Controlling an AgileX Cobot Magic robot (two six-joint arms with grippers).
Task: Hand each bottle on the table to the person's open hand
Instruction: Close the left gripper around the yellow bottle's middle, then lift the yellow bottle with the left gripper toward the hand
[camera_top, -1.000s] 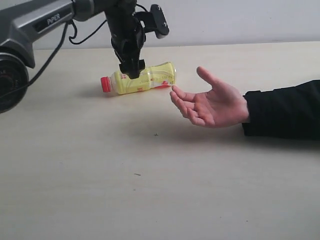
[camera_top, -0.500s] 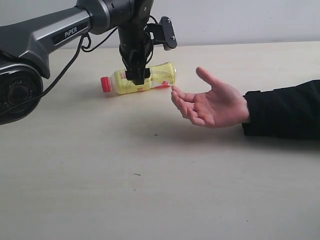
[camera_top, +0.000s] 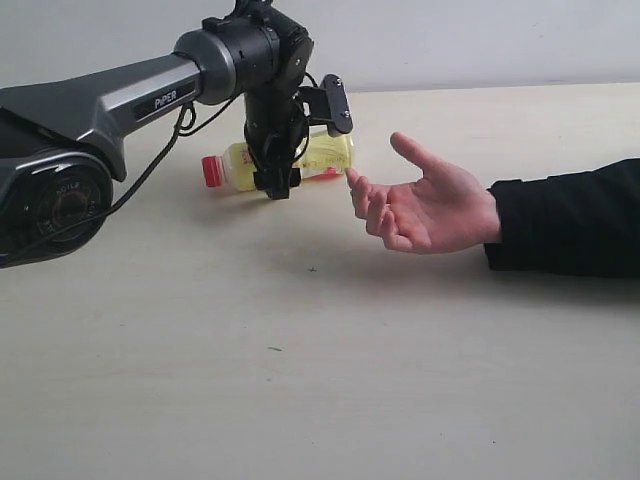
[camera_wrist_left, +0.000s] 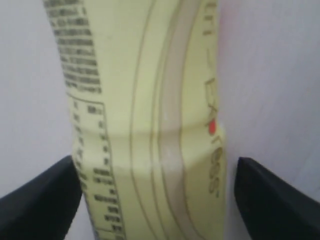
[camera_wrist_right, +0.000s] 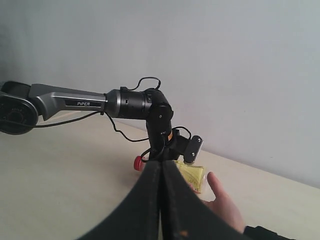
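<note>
I hold the left fingers (camera_wrist_left: 37, 202) wide astride the lying yellow plastic red-capped bottle (camera_wrist_left: 150, 125); right fingers (camera_wrist_right: 142, 205) shut. Next I close and lift.

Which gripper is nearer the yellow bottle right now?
Left. The left gripper straddles the yellow bottle lying on the table, jaws open either side; the right gripper hangs shut, well back from it.

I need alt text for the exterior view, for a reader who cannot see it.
The left tool, open, straddles a yellow bottle with a red cap, lying on the pale table. A person's open hand is held out beside it.
</note>
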